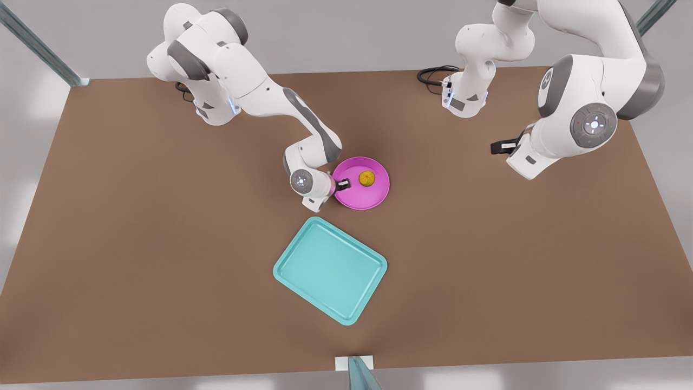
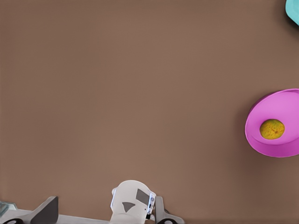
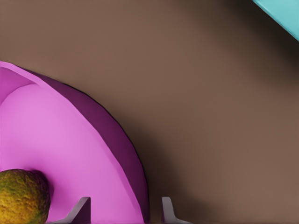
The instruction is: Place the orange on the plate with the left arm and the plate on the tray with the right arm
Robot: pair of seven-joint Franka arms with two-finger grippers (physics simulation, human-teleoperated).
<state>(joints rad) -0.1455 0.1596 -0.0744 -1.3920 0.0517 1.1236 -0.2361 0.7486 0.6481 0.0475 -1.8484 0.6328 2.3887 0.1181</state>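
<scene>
Rough little orange (image 1: 366,177) sits in the round pink plate (image 1: 373,197), right hand (image 1: 343,185) straddling its rim, fingers apart. The rounded teal tray (image 1: 330,269) lies diagonal on the brown surface (image 1: 135,227). Left hand (image 1: 501,146) waits well off; can't tell its grip.

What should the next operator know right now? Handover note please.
Right gripper: at the rim of the round pink-magenta plate, on the front view's left side, one finger inside and one outside the rim; grip not confirmed.
Left gripper: raised over bare table at the front view's right, waiting.
Small yellow-orange orange: resting in the plate.
Teal rectangular tray: nearer the camera than the plate, apart from it.
Done: orange on plate. Left: move the plate onto the tray.
</scene>
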